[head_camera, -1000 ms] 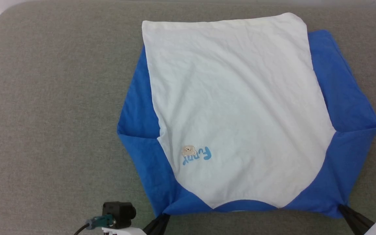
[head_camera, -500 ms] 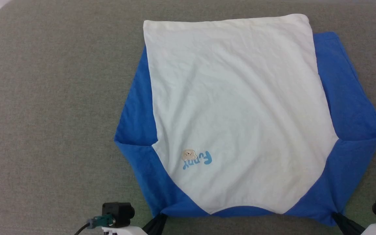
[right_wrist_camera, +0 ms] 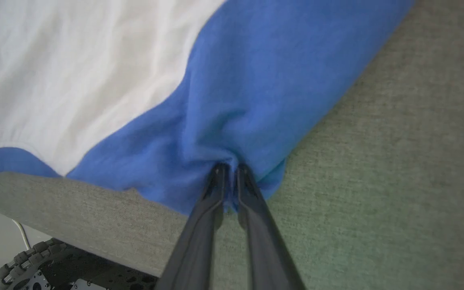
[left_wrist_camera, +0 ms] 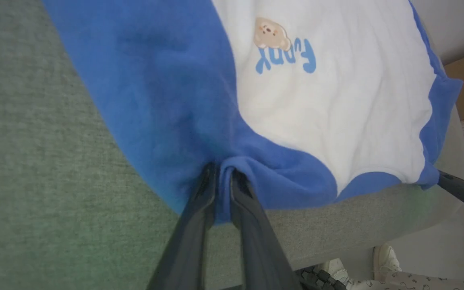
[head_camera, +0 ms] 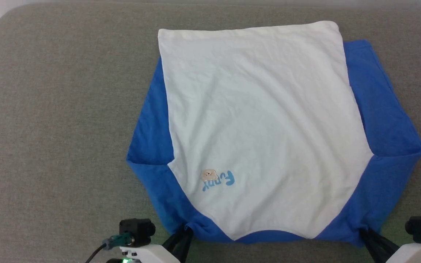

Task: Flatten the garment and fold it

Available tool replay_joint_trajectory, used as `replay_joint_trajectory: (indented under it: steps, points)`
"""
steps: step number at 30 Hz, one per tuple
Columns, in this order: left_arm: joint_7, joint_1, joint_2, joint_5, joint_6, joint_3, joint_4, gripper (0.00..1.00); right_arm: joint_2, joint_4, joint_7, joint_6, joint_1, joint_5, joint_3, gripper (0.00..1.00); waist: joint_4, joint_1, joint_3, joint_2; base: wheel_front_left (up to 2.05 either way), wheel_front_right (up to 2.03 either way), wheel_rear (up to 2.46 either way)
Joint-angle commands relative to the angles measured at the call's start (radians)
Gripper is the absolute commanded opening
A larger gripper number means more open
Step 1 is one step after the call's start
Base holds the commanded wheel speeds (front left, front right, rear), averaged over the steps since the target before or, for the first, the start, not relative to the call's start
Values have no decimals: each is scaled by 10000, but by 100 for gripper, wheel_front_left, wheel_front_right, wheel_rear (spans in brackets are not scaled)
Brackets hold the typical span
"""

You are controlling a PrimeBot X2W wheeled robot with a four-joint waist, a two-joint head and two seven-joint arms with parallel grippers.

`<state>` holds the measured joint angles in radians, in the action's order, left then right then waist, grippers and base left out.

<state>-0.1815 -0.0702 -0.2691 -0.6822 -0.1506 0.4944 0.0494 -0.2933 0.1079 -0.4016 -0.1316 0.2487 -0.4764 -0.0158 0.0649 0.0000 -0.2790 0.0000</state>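
- Left gripper: fingers pinched almost together on a small tuck of blue shoulder cloth, just inside the near edge of the grey padded surface.
- Right gripper: same narrow pinch on the opposite blue shoulder, also by the near edge, with cloth bunched into the slit between the fingers.
- Garment: spread over the right half of the surface, neckline toward the near edge, white hem toward the far edge, blue sleeves angled in along both sides of the white body.
- Bear patch and "Funny" lettering: on the white chest nearer the left gripper, so front side up.
- Likely reason for the twin shoulder hold: two matched anchor points, good for tensioning the shoulder line and drawing the whole shirt flat and square to the near edge.
- Judged stage: flattening close to done, with only light creases across the white panel; folding not yet begun.
- Risk: thin soft cloth in a shallow pinch, easy to lose from one side and skew.
- Shoe: a person's, on the floor beyond the near edge.
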Motion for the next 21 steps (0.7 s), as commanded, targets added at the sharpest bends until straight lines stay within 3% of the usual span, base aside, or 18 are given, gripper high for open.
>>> replay_joint_trajectory:
  steps: [1, 7, 13, 16, 21]
  points:
    - [71, 79, 35, 16, -26, -28, 33, 100, 13, -19, 53, 9, -151, -26, 58, 100, -4, 0, 8, 0, 0, 0, 0]
    - [343, -586, -58, -309, -311, -465, 1388, 100, -129, 876, -129, 9, 196, -784, -262, 100, 83, 0, 77, 0, 0, 0, 0]
    - [478, -1453, -499, -875, -502, -1331, 3788, 100, 37, 2490, -270, 9, 548, -1257, -1646, 100, 230, 0, 210, 0, 0, 0, 0]
    - [961, -1502, -744, -444, -758, -1902, 4540, 100, 356, 3208, -69, 9, 405, -821, -2411, 100, 271, 0, 286, 0, 0, 0, 0]
    - [2857, -774, -554, 1347, -1351, -2540, 4587, 100, 1029, 3896, 1208, 9, -335, 645, -2955, 100, 342, 0, 312, 0, 0, 0, 0]
